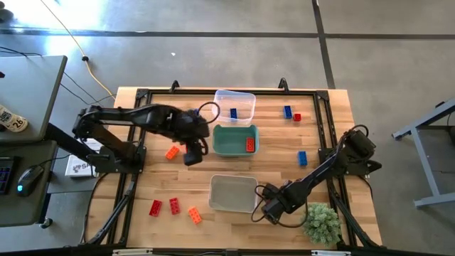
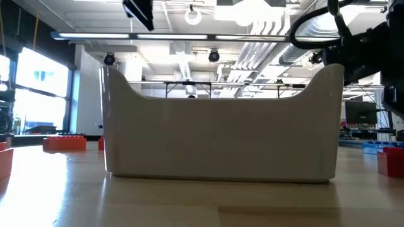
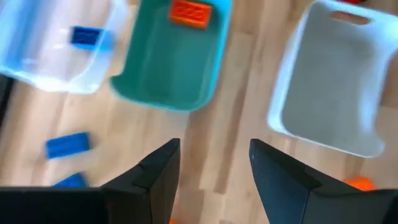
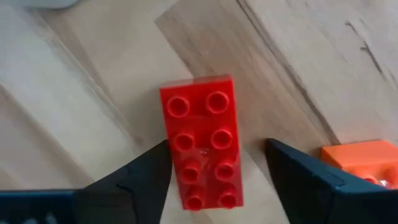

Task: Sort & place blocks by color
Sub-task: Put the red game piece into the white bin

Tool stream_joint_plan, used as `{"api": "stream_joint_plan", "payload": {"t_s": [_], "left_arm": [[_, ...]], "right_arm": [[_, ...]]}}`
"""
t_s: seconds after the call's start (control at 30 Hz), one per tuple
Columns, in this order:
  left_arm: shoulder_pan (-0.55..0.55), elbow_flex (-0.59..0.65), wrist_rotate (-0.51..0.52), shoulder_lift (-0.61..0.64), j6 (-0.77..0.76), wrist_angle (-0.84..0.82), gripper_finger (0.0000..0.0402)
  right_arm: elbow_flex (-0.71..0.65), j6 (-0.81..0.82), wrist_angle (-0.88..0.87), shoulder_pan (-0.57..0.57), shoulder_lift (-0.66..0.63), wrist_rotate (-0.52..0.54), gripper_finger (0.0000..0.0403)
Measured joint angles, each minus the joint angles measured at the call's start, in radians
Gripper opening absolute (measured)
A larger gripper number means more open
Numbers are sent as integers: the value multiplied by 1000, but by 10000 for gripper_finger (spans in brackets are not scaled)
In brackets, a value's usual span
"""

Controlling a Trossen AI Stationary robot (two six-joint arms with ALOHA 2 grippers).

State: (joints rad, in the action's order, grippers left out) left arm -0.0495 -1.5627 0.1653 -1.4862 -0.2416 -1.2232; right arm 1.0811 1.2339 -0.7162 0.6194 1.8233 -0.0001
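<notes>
Straddling a red block beside the grey bin, right tool open, gripping nothing; block's long axis running between the fingers. Left tool open, empty, beside the teal bin.

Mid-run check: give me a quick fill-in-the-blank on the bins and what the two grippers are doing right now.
1. The block inside the teal bin is coloured ____.
2. The clear bin holds one ____ block.
3. The right gripper has its fingers open on either side of a ____ block lying on the table.
4. The left gripper, open, holds ____.

Missing words: red; blue; red; nothing
</notes>
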Motion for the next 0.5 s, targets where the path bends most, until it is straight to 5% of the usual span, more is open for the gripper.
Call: {"api": "stream_joint_plan", "payload": {"t_s": [0.4,0.5], "left_arm": [[78,32,93,151,-192,-198,181],[90,87,105,202,-248,-201,181]], "right_arm": [[-15,-1,12,-30,-2,-35,116],[-15,-5,14,-37,-2,-41,115]]}}
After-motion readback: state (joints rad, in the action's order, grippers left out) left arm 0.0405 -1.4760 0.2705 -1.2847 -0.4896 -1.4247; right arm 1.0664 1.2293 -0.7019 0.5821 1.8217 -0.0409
